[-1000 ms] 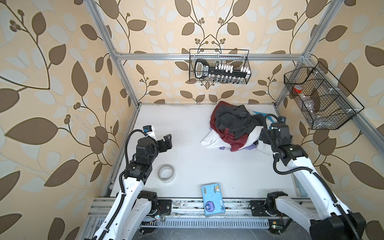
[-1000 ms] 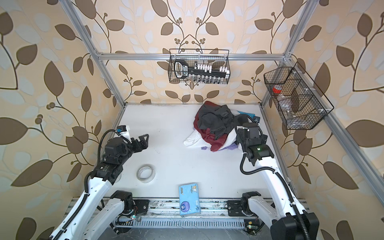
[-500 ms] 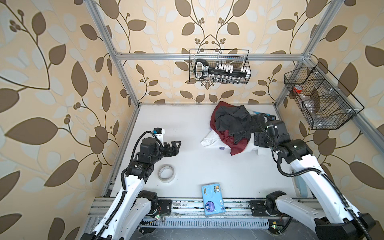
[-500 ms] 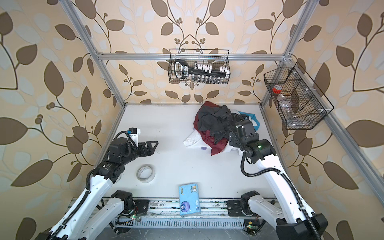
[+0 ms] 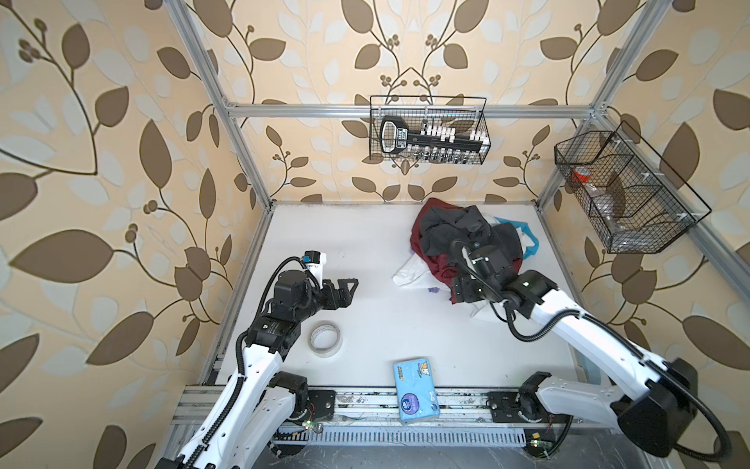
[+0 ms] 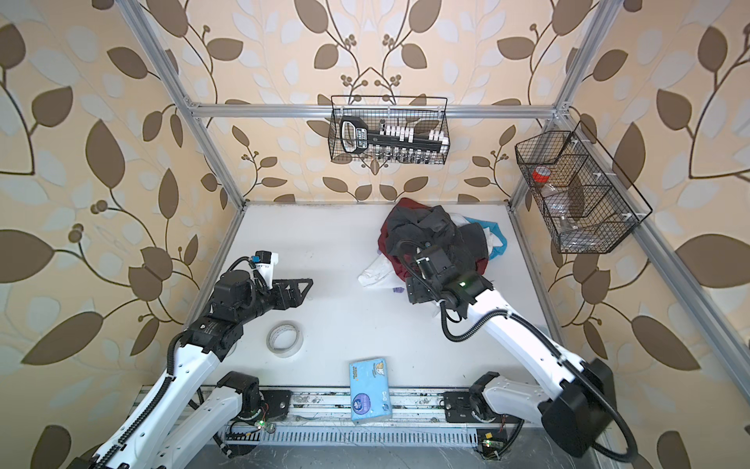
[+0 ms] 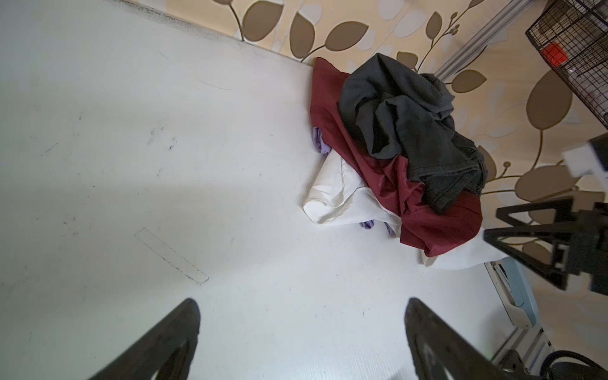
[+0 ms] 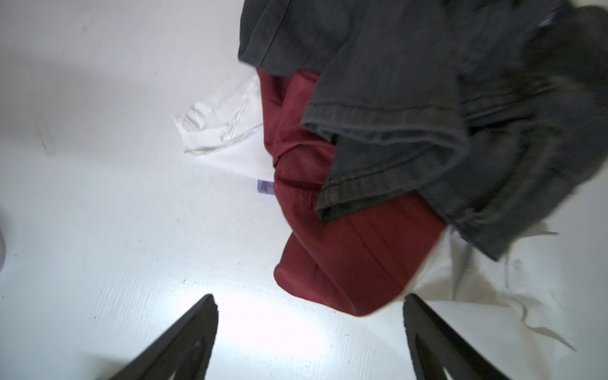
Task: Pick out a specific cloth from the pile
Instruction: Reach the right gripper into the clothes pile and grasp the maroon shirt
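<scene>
Right, my left gripper (image 5: 350, 284) hangs released and empty, well apart from the pile (image 5: 442, 231). The cloth (image 8: 345, 256) lies in the pile under the dark grey garment (image 8: 394, 98), one maroon fold spilling out over the white shirt (image 8: 223, 131). My right gripper (image 8: 309, 297) hovers spread and empty at that fold. I'd pinch maroon only, clear of the grey hem.

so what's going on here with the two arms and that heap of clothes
The robot is after the maroon shirt in the pile. The right gripper hovers by the shirt's exposed fold, jaws open, nothing gripped yet. A dark grey garment lies on top of the shirt, a white shirt under it. The left gripper hangs open over the table, away from the pile.
</scene>
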